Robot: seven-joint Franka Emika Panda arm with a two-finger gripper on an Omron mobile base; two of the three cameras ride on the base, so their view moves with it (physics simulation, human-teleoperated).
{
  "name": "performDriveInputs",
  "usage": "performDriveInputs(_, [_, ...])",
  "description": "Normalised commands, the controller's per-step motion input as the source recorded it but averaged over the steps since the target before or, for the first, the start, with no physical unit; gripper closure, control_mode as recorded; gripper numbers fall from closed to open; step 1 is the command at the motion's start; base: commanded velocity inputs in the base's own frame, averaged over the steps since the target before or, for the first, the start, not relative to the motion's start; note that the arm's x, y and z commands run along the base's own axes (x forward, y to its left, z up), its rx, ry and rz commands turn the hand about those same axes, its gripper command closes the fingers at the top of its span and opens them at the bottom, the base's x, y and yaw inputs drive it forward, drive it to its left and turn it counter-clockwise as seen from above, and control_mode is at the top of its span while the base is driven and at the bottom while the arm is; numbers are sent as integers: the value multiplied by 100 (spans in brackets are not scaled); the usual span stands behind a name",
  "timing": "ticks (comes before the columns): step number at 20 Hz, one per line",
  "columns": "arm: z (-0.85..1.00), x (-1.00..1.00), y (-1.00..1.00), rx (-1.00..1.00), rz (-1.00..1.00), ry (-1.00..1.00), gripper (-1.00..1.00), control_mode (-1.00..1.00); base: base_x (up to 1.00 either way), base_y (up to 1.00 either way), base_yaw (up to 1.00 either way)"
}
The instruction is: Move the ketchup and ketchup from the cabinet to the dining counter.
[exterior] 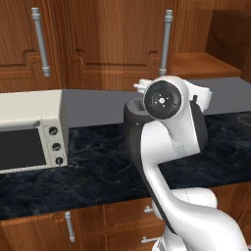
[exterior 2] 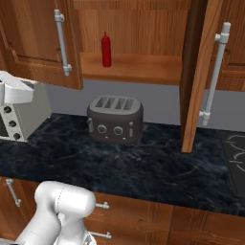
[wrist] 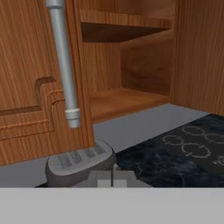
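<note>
The clenched, empty hand [wrist: 112, 178] should reopen, then approach the ketchup [exterior 2: 106, 49] at twelve o'clock above the toaster [exterior 2: 115, 118].

The bench [exterior 2: 143, 167] is a black slab veined in white, running along the wall above reddish-brown wooden drawers and doors. A dark grey four-slot toaster [exterior 2: 115, 119] stands on it near the back wall, its dials facing forward. To the left, a pale toaster oven [exterior: 32, 130] with three dark knobs sits on the same surface, well apart from the toaster. At the right end of the bench, a black cooktop [wrist: 192, 144] with faint ring markings lies flush in the surface. Above, the open cabinet's lower shelf [exterior 2: 139, 69] carries one all-red ketchup bottle [exterior 2: 106, 50], standing upright toward the left of the shelf.
</note>
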Motion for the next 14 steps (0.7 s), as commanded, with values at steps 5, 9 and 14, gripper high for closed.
performDriveInputs(5, [0,-2,-4,0,-2,0,100,-100,0,0,0])
performDriveInputs(9, [0,7,-43,6,0,0,100,-100,0,0,0])
performDriveInputs(14, [0,21,-59,26,0,0,100,-100,0,0,0])
